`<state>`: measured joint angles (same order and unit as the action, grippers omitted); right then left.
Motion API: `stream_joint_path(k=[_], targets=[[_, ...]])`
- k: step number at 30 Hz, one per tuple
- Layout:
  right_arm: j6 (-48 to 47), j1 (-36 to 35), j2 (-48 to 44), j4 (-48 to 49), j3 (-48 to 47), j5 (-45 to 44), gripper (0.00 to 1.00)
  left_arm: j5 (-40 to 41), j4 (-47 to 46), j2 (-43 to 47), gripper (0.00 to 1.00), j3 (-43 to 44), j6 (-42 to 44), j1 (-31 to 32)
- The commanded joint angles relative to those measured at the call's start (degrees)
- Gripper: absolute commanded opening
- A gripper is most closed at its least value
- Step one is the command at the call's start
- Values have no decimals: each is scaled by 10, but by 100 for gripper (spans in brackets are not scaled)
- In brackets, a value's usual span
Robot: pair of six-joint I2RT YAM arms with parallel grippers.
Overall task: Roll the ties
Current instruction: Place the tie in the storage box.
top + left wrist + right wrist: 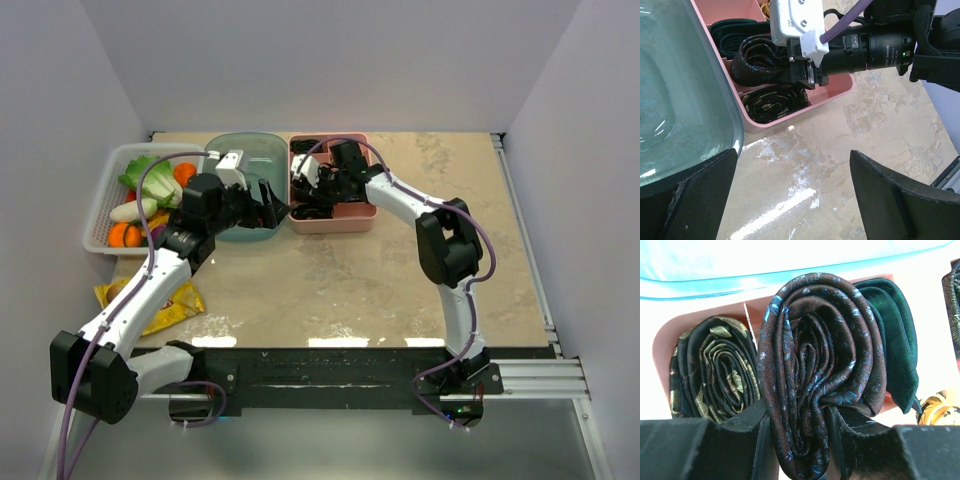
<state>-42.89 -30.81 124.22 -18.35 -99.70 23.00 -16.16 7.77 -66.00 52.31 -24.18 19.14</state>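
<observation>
fingers (860, 440) of the right gripper (800, 432) pinch the brown tie (815, 355), rolled into a tight coil, at the middle compartment of the pink tray (835, 92). it sits between a rolled black tie (715, 370) with pale leaves and a rolled green tie (895, 345). the left gripper (790, 200) hovers over the table (880, 120) just beside the teal bin (670, 100), fingers spread wide, holding nothing.

My left arm (150, 290) stretches forward, and my left hand (790, 185) hangs with both fingers spread wide. My right arm (445, 250) folds at the elbow. My right hand (800, 440) is partly closed, a finger pressed on either side of a rolled tie (815, 365).
</observation>
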Motion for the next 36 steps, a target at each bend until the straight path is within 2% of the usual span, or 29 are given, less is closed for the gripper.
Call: stream_joint_path(k=[1,7,19,20,21,24,27,28,30,31,33,34,36], targets=[[2,-7,-1,-34,-5,12,0,-7,-28,6,100,5,7,-7],[-3,-5,66,-111,-84,3,0,-5,-28,1,100,6,8,-8],[4,-5,67,-125,-72,2,0,-16,-30,-94,98,68,-15,-16],[9,-6,66,-127,-71,3,8,-19,-35,-102,98,73,-17,-16],[13,-6,61,-128,-69,3,21,-19,-37,-106,98,74,-19,-17],[18,-5,50,-131,-59,7,34,-8,-42,-128,98,87,-25,-20],[22,-4,38,-123,-43,6,41,-9,-40,-161,95,105,-33,-24],[24,-5,30,-122,-38,4,46,-9,-39,-170,93,116,-42,-26],[30,-4,19,-106,-22,0,53,-8,-40,-198,86,127,-50,-28],[32,-5,8,-97,-14,-2,60,-5,-40,-207,78,137,-61,-30],[36,-5,-3,-76,5,-1,65,-5,-43,-236,72,147,-70,-33],[38,-5,-8,-68,11,-1,69,-7,-45,-245,63,157,-76,-34],[42,-5,-20,-50,23,-2,73,-31,-61,-273,55,164,-82,-35]])
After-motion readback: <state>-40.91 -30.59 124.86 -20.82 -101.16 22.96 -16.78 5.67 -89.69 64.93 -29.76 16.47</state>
